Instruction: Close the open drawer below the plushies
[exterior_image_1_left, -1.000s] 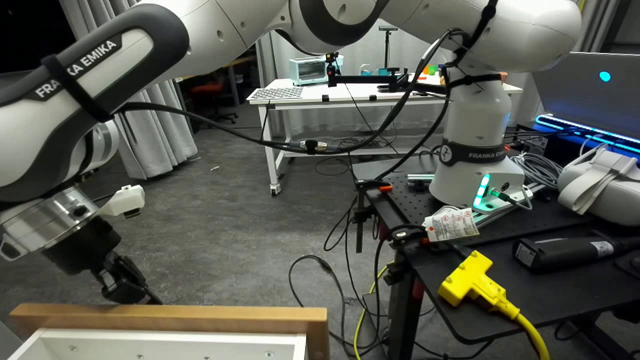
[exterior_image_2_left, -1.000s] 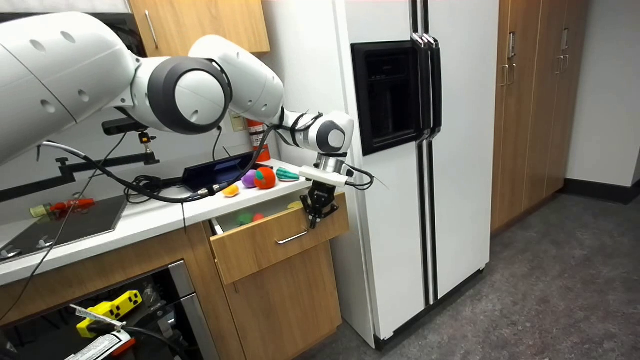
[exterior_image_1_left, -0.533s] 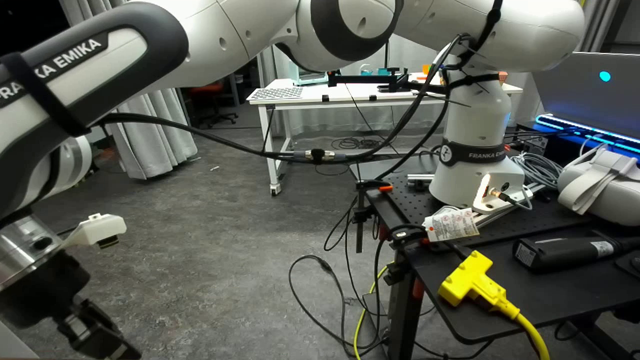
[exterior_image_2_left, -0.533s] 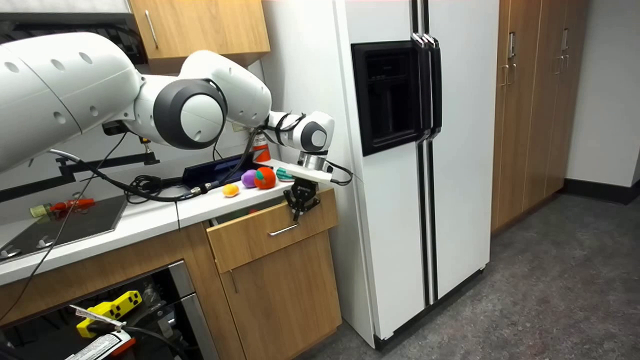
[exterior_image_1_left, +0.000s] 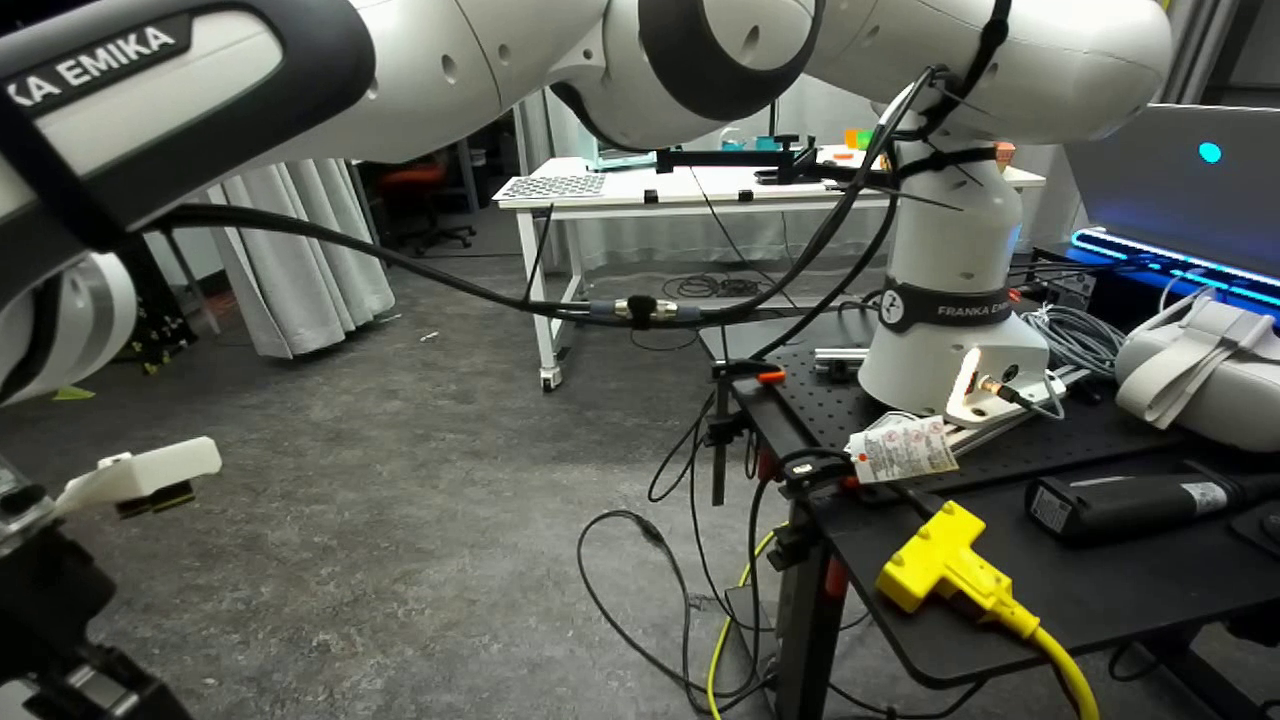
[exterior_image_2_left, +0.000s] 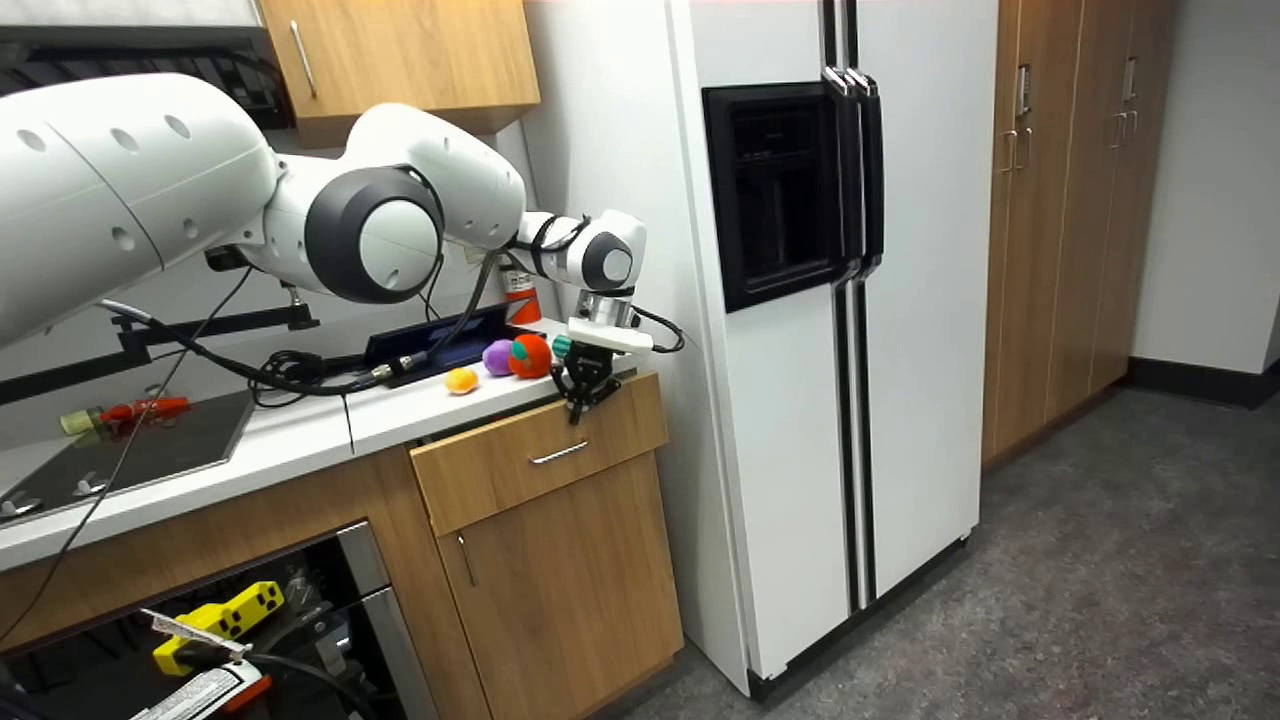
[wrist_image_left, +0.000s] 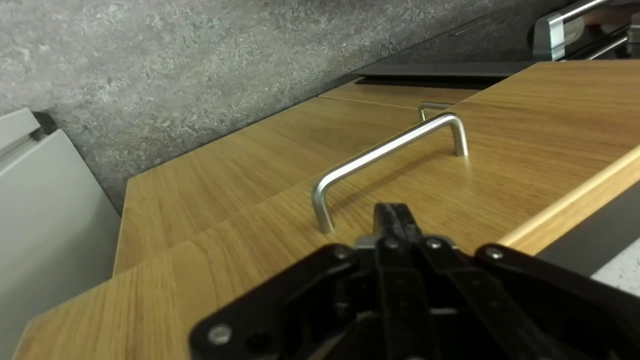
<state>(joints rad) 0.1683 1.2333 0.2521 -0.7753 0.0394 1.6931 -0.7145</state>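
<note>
Wrist view, Robotiq gripper (wrist_image_left: 397, 220): holds fingertips (wrist_image_left: 384, 217) together near the bar handle (wrist_image_left: 385, 149).
Drawer (exterior_image_2_left: 525, 440): sits slightly ajar below the white countertop (exterior_image_2_left: 410, 408).
Red plushie (exterior_image_2_left: 532, 357): rests on that countertop, between purple plushie (exterior_image_2_left: 497, 357) and green plushie (exterior_image_2_left: 562, 346).

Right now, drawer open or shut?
Slightly open: the drawer shows a dark gap between its front and the counter in the wrist view.

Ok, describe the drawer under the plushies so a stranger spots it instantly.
In an exterior view, find the white fridge; left of it is a white counter with plushies. Just below sits the wooden drawer. Unlike the cupboard door underneath, it juts out, with its handle running sideways.
</note>
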